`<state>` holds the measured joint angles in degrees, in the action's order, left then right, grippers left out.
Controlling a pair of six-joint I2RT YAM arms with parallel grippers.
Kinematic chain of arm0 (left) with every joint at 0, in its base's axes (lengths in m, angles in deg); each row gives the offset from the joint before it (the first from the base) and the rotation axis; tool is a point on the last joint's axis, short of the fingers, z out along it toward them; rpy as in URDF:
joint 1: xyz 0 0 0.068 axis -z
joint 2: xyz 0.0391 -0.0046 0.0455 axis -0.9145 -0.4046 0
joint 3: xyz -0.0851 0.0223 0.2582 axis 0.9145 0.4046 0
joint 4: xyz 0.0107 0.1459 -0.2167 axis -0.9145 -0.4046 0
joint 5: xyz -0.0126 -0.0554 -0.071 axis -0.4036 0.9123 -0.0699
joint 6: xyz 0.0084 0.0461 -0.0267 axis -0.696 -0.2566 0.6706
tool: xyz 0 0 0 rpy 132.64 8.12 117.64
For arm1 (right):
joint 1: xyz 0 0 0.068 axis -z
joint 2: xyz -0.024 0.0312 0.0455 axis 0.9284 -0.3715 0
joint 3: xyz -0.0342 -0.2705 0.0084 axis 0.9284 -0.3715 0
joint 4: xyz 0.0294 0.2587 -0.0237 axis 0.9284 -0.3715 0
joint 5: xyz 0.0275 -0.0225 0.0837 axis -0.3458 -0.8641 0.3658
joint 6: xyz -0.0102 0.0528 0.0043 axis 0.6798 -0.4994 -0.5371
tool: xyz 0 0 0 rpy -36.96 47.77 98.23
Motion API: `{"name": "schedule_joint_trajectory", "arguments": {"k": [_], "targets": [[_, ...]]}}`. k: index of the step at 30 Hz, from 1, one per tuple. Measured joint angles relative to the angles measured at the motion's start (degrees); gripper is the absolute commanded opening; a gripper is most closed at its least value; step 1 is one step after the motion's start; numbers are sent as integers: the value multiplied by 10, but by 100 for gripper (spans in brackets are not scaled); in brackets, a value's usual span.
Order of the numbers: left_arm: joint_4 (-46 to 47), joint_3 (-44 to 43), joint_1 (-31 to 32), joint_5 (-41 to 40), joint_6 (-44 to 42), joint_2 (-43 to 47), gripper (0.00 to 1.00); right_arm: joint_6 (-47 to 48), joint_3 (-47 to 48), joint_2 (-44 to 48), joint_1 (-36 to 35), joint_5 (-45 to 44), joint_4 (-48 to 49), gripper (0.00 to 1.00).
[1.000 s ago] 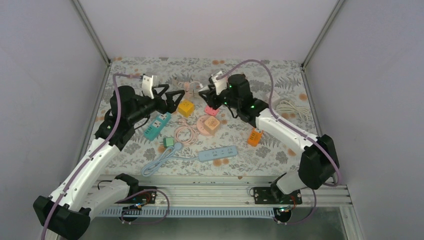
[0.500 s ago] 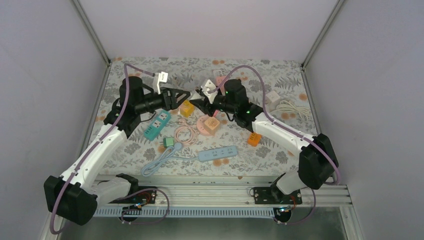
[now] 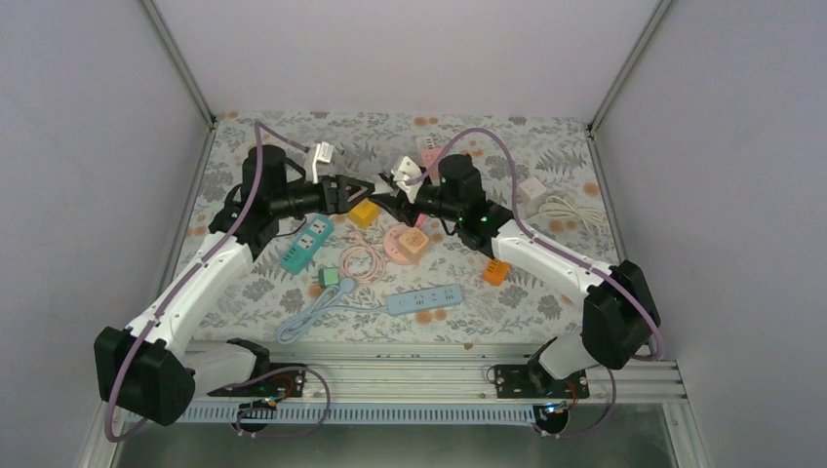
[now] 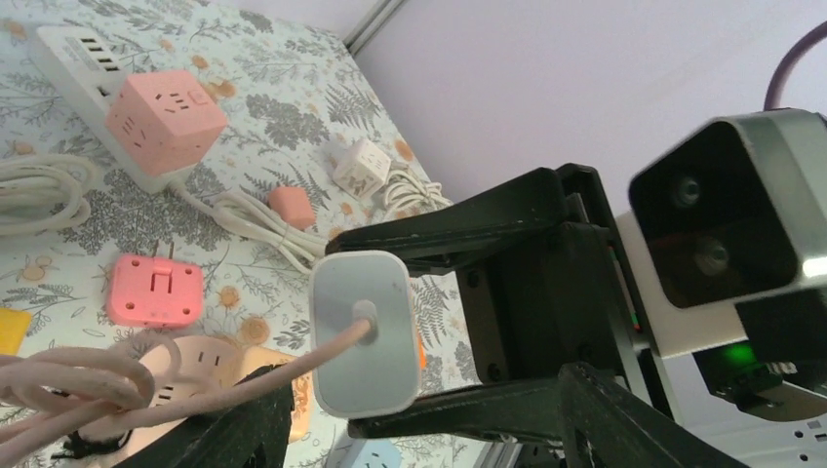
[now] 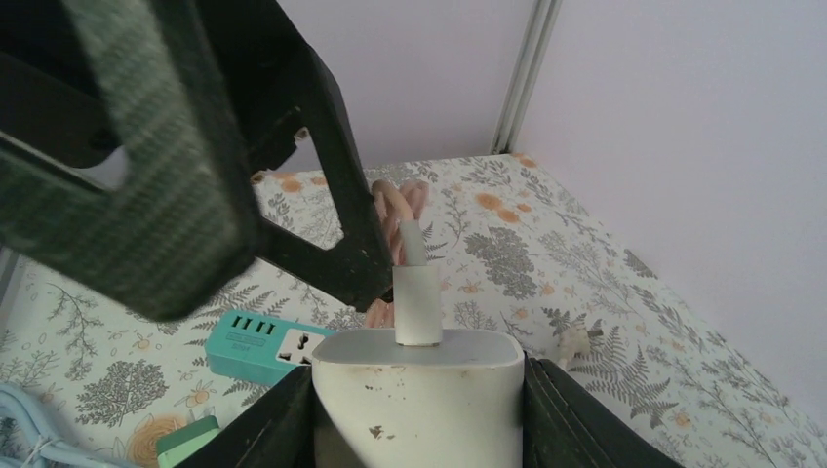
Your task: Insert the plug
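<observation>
The right hand is pinching the white plug. The left hand, gaping at nine o'clock, probably should be gripping it squarely.

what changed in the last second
The left gripper moved right and the right gripper, clamped on the white plug, moved left; their tips now almost meet in the air. The teal power strip and blue power strip lie where they were.
</observation>
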<state>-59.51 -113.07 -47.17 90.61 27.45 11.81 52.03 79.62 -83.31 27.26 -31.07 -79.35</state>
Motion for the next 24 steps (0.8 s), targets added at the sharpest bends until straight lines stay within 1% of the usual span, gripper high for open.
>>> {"name": "schedule_joint_trajectory", "arguments": {"k": [5, 10, 13, 15, 17, 19, 22, 24], "targets": [[-7, -9, -1, 3, -4, -20, 67, 8, 0, 0, -1, 20, 0, 43], [-8, -9, -1, 16, -10, -40, 57, 17, 0, 0, -6, 37, 0, 43], [-8, -9, -1, 33, -17, -44, 44, 21, 0, 0, -8, 42, -1, 43], [-8, -9, -1, 44, -25, -45, 37, 24, 0, 0, -8, 42, -2, 43], [-12, -10, -2, 45, -37, -47, 34, 26, 0, 0, -8, 43, -3, 43], [-19, -12, -4, 47, -48, -49, 33, 29, 0, 0, -8, 41, -5, 43], [-38, -20, -4, 45, -61, -51, 25, 36, 0, 0, -11, 35, -9, 43], [-45, -24, -3, 45, -70, -54, 22, 37, 0, 0, -11, 34, -10, 48]]}}
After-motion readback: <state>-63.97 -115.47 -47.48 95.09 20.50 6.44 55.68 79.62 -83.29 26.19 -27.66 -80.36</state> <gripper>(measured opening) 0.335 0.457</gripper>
